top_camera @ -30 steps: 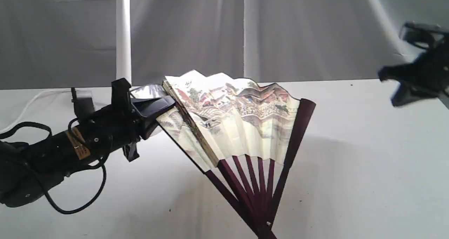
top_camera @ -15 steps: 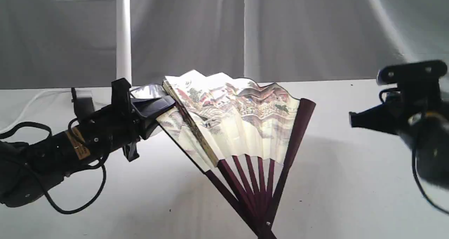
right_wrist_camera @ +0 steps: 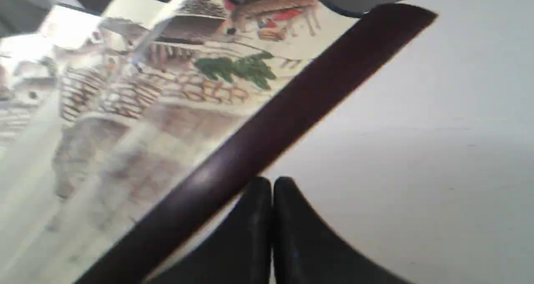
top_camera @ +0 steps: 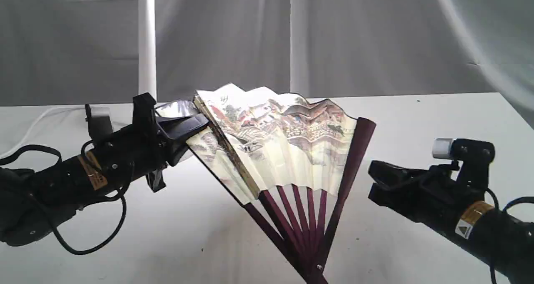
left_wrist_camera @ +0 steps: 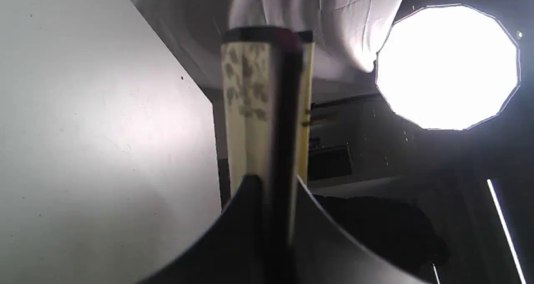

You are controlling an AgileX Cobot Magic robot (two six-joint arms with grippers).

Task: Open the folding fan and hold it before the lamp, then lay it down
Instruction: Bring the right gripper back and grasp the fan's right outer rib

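Exterior view: the folding fan sits mid-frame, roughly half spread, with its pivot down at 6 o'clock and the painted leaf tilted up above the white counter. The left jaws come in from 9 o'clock and are clenched on the bunched pleats at its left edge. The right jaws, at about 4 o'clock of the fan, are pressed together with nothing in them, just beside the right guard stick. The lamp stands back at 11 o'clock, only its post showing.
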